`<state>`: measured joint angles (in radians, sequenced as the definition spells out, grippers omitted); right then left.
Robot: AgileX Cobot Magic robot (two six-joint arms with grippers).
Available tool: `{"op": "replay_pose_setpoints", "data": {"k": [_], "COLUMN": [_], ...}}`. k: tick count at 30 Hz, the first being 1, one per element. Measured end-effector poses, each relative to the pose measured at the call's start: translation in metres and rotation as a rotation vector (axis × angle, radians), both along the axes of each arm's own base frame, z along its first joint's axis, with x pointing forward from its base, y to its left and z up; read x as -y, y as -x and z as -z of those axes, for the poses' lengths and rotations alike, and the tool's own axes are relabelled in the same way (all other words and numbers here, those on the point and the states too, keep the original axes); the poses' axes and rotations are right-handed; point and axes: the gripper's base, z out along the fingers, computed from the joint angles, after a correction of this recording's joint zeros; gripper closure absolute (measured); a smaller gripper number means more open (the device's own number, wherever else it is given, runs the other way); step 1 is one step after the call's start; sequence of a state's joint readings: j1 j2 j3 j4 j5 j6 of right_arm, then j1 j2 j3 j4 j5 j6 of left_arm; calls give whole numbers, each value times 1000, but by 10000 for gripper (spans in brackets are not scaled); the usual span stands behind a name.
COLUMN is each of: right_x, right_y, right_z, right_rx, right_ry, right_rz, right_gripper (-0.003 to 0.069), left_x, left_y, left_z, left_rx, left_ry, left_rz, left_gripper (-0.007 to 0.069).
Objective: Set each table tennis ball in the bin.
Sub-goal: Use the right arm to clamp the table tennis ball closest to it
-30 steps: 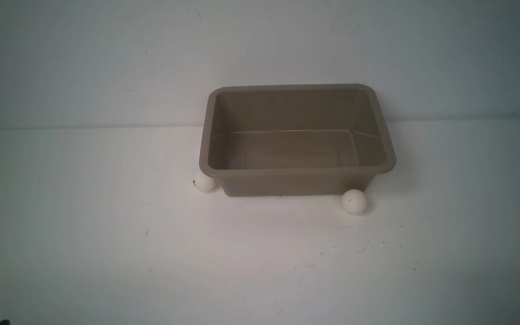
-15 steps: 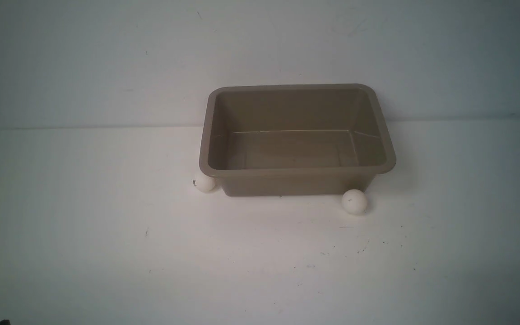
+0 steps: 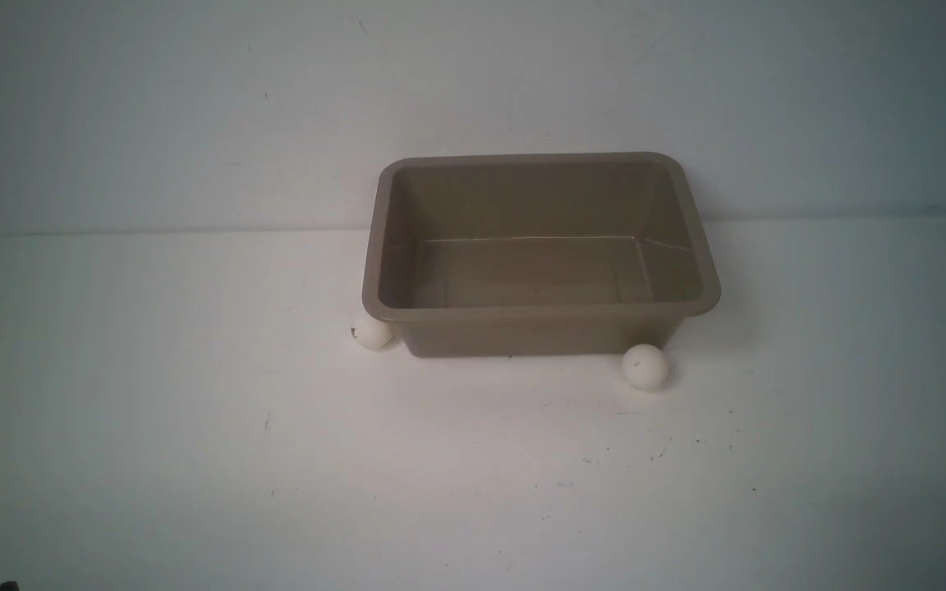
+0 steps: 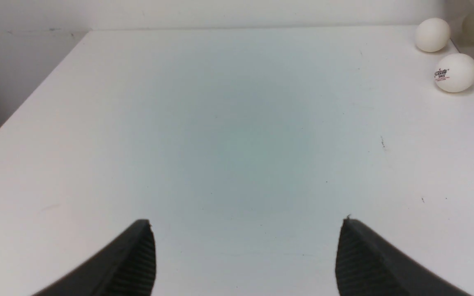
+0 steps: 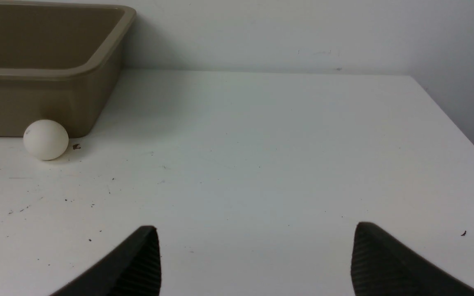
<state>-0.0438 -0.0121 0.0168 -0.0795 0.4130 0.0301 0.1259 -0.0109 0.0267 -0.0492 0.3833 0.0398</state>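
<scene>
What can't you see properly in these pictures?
- The far ball: shows only in the left wrist view; from the front, probably hidden by the bin.
- The logo ball: print too small to read.
- The left gripper and right gripper: only fingertips show; the picture edge cuts off the rest.

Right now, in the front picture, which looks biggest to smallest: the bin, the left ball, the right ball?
1. bin
2. right ball and left ball: about alike. The right is nearer, the left partly hidden under the rim, so no ranking.
</scene>
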Motion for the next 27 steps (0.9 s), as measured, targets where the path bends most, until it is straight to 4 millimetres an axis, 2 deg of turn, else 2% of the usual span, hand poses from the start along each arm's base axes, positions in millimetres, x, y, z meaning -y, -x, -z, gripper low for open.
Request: {"op": "replay_pose_setpoints", "data": {"k": [17, 20, 27], "right_x": [1, 0, -3], "right_y": [0, 2, 24], "right_z": [-3, -23, -104], "right_rx": [7, 63, 301], "right_ry": [23, 6, -100], "right_rz": [3, 3, -8], "right_gripper": [95, 95, 95], "left_x": [0, 0, 0], "left_y": [0, 0, 0], "left_z": [0, 0, 0], "left_rx": [0, 0, 0], "left_ry": [0, 0, 0], "left_rz": [0, 0, 0], "left_gripper": [94, 94, 94]}}
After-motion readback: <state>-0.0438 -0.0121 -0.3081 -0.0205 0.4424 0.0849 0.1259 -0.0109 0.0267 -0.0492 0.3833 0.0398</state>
